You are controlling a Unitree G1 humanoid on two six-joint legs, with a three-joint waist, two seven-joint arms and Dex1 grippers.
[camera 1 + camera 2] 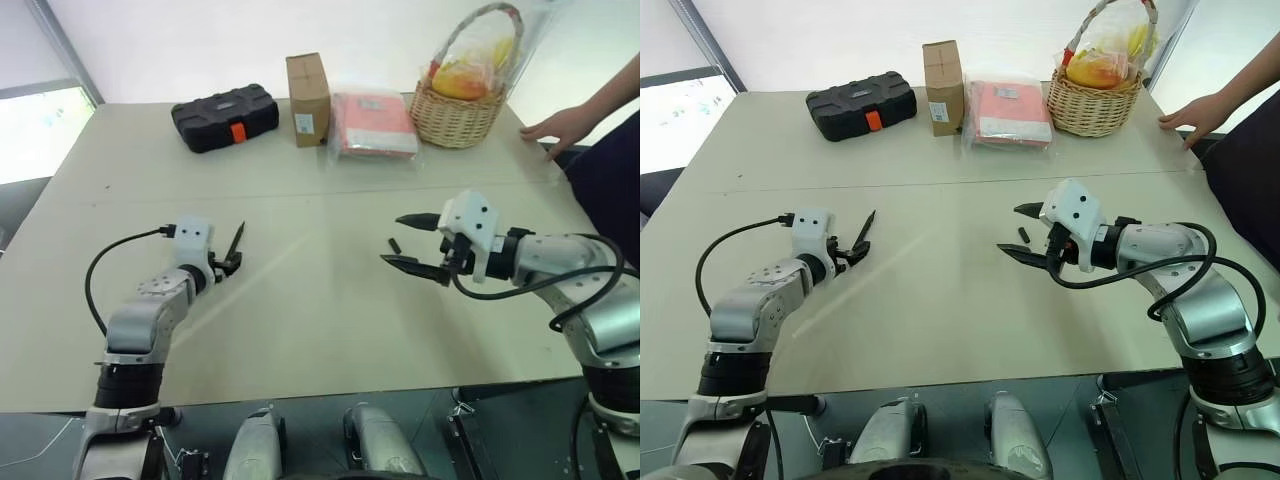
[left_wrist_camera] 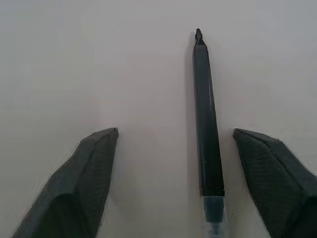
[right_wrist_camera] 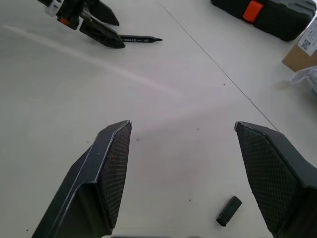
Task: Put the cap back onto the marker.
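thin black pen-like marker [image 2: 206, 119] lies flat on the pale beige desk [image 1: 300, 300], tapered tip pointing away from the robot, body between the two black fingers of the left hand [image 2: 198, 163]. fingers spread either side of it, not touching yet; marker sits closer to one finger than the other. tiny black cylindrical plastic cap [image 3: 228, 210] lies on the desk well apart from the marker, just under and between the fingers of the right hand [image 1: 410, 243], which hangs above the desk spread wide, holding nothing.

step in hand: looks like the pick-up of the marker by the left hand, grasp not made. cap not picked either, so task is at an early stage.

next move, my read: left fingers need to pinch the marker body and lift with the tip end left free; right hand has to drop to the cap and pinch it. cap is small, could roll or slip out.
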